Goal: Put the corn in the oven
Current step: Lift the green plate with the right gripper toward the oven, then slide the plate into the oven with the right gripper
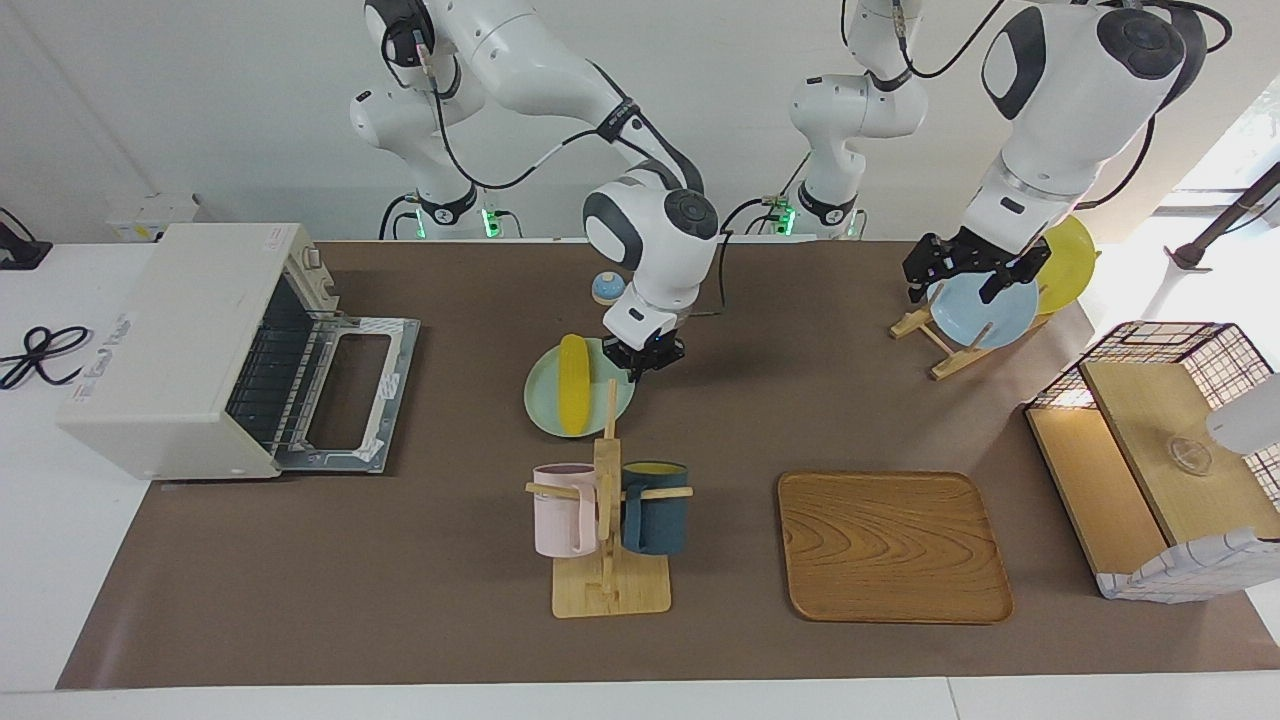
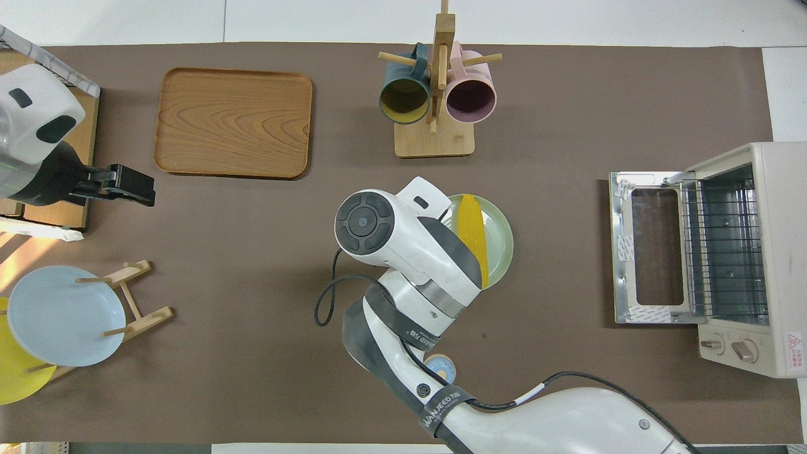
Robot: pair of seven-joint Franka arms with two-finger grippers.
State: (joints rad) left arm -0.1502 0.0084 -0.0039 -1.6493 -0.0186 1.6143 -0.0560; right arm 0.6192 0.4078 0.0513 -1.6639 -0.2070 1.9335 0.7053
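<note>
Left gripper (image 1: 965,278): held up between the wooden tray and the blue plate (image 1: 985,312) on its stand at the left arm's end; fingers spread apart; nothing is held; the arm waits.
Right gripper (image 1: 645,358): lowered to the green plate's (image 1: 541,402) rim, on the side toward the left arm's end; fingers pressed together, and they appear to be pinching that rim, not the corn.
Corn (image 1: 573,397): lying flat across the middle of the green plate, its length running from nearer to farther; not touched by either gripper.
Oven (image 1: 170,340): at the right arm's end, well apart from the plate; door (image 1: 345,392) folded down flat, wire rack exposed.
Mug stand (image 1: 608,530): just farther out than the plate, with two mugs hung on it.
Step (judged): the corn is not yet in the oven; plate and cob would be moved together toward the door.
Risk 1: a round cob is not restrained on a smooth plate; it could be rolled off by any tilt or jerk.
Risk 2: the plate is gripped by one thin edge; it could sag or be slipped out under the load.
Risk 3: the mug stand could be clipped if the plate is swung outward.
</note>
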